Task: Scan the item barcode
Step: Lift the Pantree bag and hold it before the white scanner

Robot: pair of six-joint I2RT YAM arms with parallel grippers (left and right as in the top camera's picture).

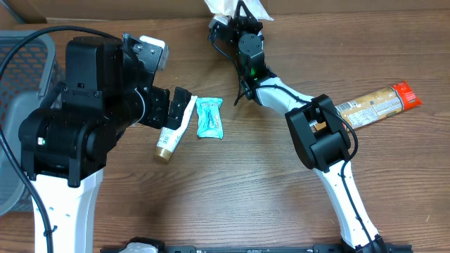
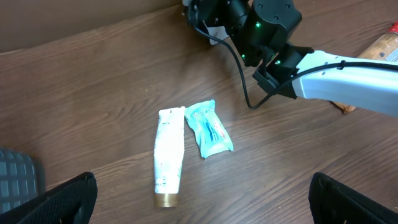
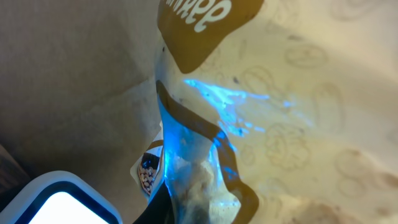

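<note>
My right gripper (image 1: 228,21) is at the far edge of the table, shut on a cream snack bag (image 1: 223,7). In the right wrist view the snack bag (image 3: 249,124), with its brown label, fills the frame, and its crumpled lower edge is pinched at my right gripper (image 3: 199,208). Blue light falls across the bag's front. A white-rimmed lit device (image 3: 56,202) shows at the lower left. No barcode shows. My left gripper (image 1: 179,109) hangs open over a white tube (image 2: 169,155) with a gold cap, holding nothing.
A teal packet (image 1: 209,117) lies just right of the tube (image 1: 172,133). A tan and orange packet (image 1: 380,102) lies at the right. A grey basket (image 1: 17,105) stands at the left edge. Brown cardboard lines the far edge.
</note>
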